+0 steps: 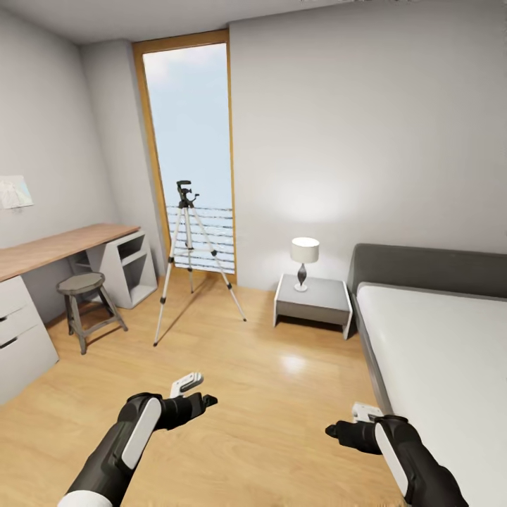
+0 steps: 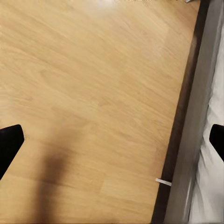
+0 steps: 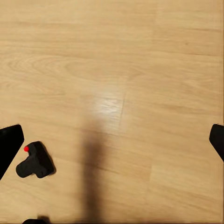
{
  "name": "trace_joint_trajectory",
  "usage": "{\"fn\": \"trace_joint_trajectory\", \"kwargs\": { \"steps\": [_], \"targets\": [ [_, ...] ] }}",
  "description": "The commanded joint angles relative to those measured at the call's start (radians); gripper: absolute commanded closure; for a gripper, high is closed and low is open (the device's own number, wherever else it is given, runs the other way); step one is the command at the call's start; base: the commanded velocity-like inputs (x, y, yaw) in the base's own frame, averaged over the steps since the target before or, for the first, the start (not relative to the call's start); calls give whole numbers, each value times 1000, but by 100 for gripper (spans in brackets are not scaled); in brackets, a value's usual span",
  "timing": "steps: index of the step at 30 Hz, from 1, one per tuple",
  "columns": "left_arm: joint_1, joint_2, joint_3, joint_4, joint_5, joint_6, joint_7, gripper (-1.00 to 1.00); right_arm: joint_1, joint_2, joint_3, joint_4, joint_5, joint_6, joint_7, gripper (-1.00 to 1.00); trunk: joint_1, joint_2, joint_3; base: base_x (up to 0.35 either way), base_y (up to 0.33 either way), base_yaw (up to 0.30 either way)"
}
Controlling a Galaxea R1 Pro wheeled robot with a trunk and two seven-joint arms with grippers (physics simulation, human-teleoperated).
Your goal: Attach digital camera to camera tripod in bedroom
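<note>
both arms [image 1: 134,440] low, claws spread wide

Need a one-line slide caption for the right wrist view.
Open right gripper above wood floor, digital camera lying near one fingertip.

Place: a bedroom in a home.
Bed: a white mattress in a grey frame [image 1: 422,282], along the right wall.
Nightstand: a small grey one [image 1: 313,301] just beside the bed's head, with a white-shaded lamp [image 1: 304,262] on it.
Table: a wood-topped one [image 1: 63,246] on the left wall over white drawers, a round stool [image 1: 86,299] in front.
Window: tall, wood-framed [image 1: 190,151], showing sky.
Floor: light wood boards [image 1: 267,394].
Walls: plain pale grey.
</note>
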State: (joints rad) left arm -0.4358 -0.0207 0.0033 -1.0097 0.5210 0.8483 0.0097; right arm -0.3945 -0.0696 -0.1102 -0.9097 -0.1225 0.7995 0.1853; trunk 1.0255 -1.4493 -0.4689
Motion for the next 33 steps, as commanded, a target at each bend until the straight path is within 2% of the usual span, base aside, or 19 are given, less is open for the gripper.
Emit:
{"fn": "trace_joint_trajectory", "kwargs": {
  "steps": [1,9,13,21,33],
  "targets": [
    [-1,0,0,-8,-2,4,2,-100,-1,1,-1,-1,-4,5,-1,-100,0,-1,-1,-283,0,0],
    [-1,-2,-1,-43,-18,4,39,-100,-1,2,7,-1,1,3,-3,-100,0,-1,-1,-219,0,0],
    [-1,-5,0,-48,-20,4,66,-100,-1,2,5,-1,-1,3,1,-100,0,-1,-1,-55,0,0],
    [-1,-8,1,-51,-21,3,80,-100,-1,2,-2,-1,-8,3,4,-100,0,-1,-1,-14,0,0],
    [-1,-35,-17,-50,-24,3,103,-100,-1,2,-3,-1,-11,3,4,-100,0,-1,-1,-1,0,0]
  ]
}}
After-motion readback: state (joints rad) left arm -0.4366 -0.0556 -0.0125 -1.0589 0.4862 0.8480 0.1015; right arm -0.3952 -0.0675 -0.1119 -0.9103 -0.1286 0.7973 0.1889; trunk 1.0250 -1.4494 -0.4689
